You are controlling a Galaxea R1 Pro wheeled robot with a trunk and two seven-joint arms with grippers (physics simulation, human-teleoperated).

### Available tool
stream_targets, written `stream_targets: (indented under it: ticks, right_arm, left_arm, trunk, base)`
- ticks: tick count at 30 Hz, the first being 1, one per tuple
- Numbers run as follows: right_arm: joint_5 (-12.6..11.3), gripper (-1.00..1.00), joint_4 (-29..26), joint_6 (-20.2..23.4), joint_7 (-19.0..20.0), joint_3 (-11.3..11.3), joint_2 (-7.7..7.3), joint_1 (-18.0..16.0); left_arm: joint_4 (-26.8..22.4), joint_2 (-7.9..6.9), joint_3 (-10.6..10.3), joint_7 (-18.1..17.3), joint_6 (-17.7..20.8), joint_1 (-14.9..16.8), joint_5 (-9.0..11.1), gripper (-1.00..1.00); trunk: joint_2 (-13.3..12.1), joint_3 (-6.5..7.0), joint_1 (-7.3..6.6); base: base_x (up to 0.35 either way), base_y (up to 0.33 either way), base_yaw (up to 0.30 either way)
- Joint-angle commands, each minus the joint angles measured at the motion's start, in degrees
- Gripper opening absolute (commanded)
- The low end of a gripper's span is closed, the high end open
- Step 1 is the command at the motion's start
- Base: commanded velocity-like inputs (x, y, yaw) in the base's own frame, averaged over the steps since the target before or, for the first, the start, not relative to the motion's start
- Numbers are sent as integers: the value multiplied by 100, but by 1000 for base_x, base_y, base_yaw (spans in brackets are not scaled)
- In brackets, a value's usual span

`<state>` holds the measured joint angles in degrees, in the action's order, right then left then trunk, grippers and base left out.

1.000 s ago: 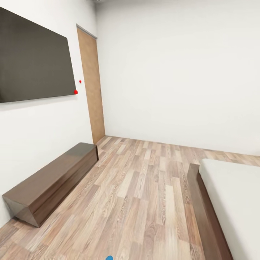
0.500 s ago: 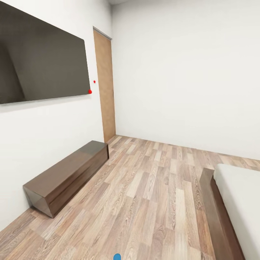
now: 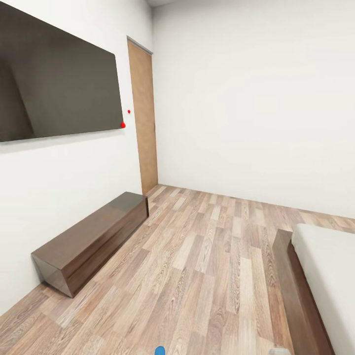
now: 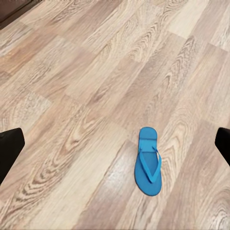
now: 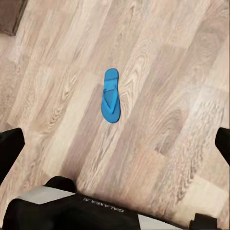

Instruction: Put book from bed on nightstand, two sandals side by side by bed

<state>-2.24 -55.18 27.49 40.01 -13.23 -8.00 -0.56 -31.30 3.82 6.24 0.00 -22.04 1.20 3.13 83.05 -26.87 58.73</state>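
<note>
Both grippers hang over the floor (image 3: 207, 266) with jaws spread wide and nothing between them: the left gripper (image 4: 115, 146) shows dark fingertips (image 4: 9, 148) at 9 and 3 o'clock of its wrist picture, and the right gripper (image 5: 115, 143) shows the same. A blue sandal (image 4: 148, 160) lies flat on the planks, strap up, between the left fingers and clear of both; the right wrist camera sees a sandal (image 5: 110, 95) too (whether it is the same one I cannot tell). In the head view a blue tip (image 3: 159, 351) peeks in at 6 o'clock. The bed (image 3: 323, 276) sits at 4 o'clock, a long low cabinet (image 3: 93, 239) at 8 o'clock along the wall under a dark screen (image 3: 54, 88), and a wooden door (image 3: 143, 118) stands at 11 o'clock.
</note>
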Motion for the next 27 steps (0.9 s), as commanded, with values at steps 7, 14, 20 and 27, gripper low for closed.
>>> stream_targets:
  ticks: [7, 14, 20, 27]
  right_arm:
    - [-42, 100, -167, 199, 2170, -53, -601, -3]
    - [-31, 100, 492, 86, 2346, -64, -728, -5]
    - [-41, 100, 729, -95, 2345, -66, -729, -6]
    - [-40, 100, 744, -103, 2345, -66, -729, -2]
  left_arm:
    - [-17, -4, 16, -9, -13, 3, 38, 100]
    - [-24, -1, 11, -15, -19, 3, 34, 100]
    - [-959, 25, -84, -2, 456, 5, -27, 100]
    - [-3452, 39, -402, -205, 4163, 194, 30, 100]
  trunk:
    - [3, -6, 0]
    - [3, -6, 0]
    - [3, -6, 0]
    - [3, -6, 0]
  base:
    - [0, 0, 0]
    - [0, 0, 0]
    - [0, 0, 0]
    - [0, 0, 0]
